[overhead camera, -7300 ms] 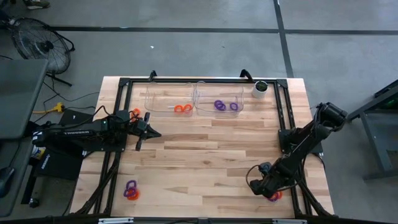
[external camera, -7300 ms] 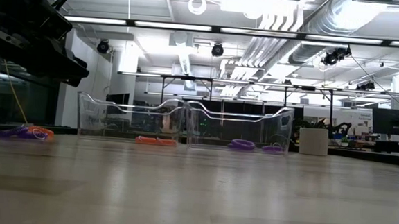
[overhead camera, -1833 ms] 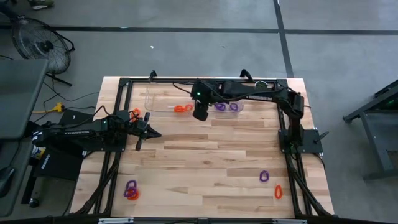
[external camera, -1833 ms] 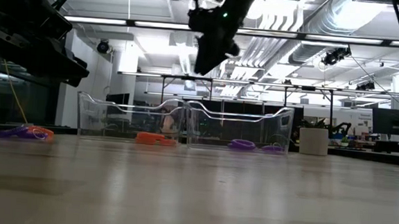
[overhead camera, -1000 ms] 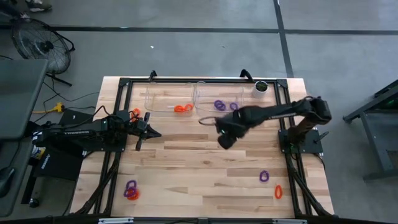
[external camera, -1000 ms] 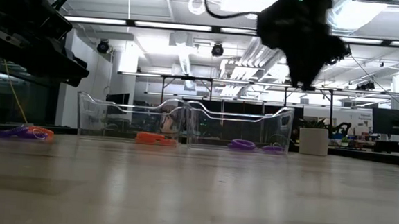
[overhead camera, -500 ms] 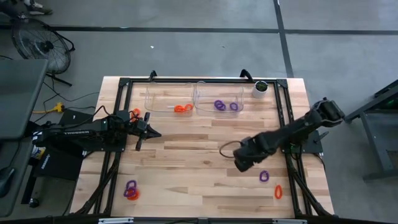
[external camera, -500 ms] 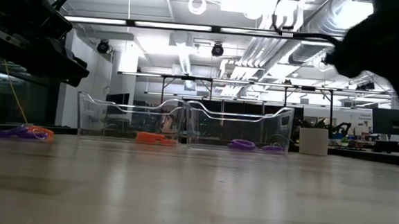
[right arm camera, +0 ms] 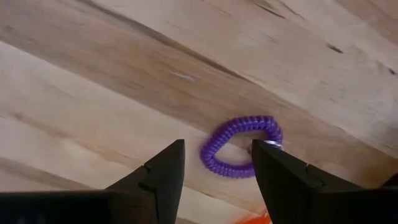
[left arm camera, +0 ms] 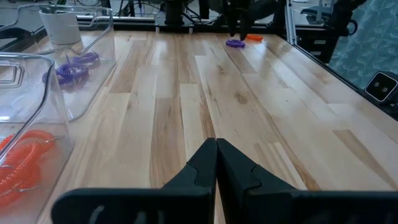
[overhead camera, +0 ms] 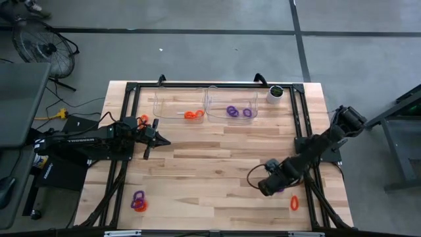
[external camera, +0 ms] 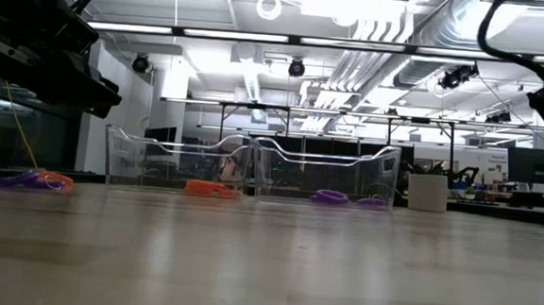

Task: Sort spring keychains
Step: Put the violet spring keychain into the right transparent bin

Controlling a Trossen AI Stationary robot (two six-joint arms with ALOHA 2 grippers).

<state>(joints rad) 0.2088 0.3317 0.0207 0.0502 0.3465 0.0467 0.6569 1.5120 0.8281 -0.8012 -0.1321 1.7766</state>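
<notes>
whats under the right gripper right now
A purple keychain lies on the wooden table below the open right gripper, not yet gripped. In the high view the gripper covers it; only an orange keychain shows beside it.

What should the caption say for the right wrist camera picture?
Open right gripper poised just above a purple spring keychain lying on the wooden table.

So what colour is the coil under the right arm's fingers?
Purple; the coil shows best in the right wrist view.
</notes>
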